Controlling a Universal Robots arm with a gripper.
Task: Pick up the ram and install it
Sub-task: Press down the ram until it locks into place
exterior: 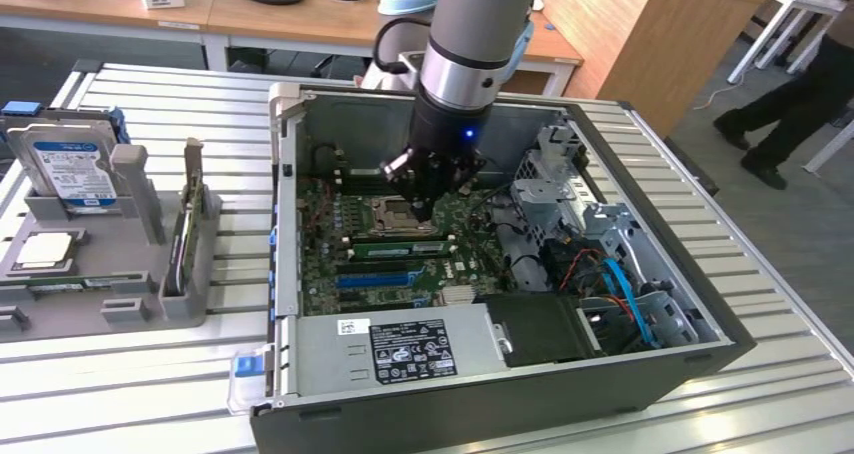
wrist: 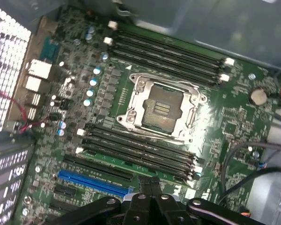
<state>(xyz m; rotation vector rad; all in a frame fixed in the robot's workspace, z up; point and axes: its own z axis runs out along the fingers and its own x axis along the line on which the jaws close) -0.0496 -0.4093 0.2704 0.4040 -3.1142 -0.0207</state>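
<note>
In the wrist view the gripper (wrist: 150,183) has its fingers pressed together, holding nothing, above black memory slots (wrist: 136,149). Beyond them lies the CPU socket (wrist: 160,108). The exterior view shows the ram (exterior: 396,244) seated at the socket's 6 o'clock, just under the gripper. The arm (exterior: 470,64) hides the board behind it.

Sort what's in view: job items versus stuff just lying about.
Job:
- green ram among the slots
- shut gripper close by
- motherboard
- computer case

Lying about:
- hard drive
- grey rack
- power supply
- blue cables
</note>
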